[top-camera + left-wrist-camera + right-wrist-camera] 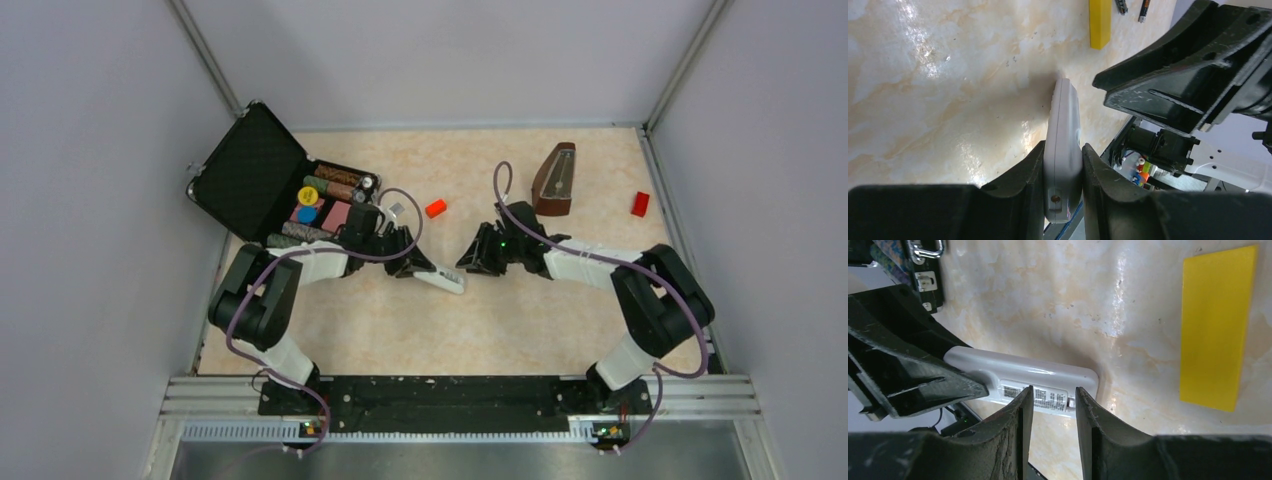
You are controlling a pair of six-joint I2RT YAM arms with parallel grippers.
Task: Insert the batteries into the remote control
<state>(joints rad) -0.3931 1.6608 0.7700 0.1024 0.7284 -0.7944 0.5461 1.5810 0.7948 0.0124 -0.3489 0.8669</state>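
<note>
Left end effector (1063,152) clamping remote control (1064,110), face hidden

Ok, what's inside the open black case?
The black case holds patterned rolls, a yellow disc, a blue disc, a pink slab; the left arm covers its near corner.

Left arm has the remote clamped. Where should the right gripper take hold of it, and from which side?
Probably the free end of the remote control, jutting past the left gripper; come in from the right arm's side. That gripper covers the other end, leaving only the labelled end exposed.
</note>
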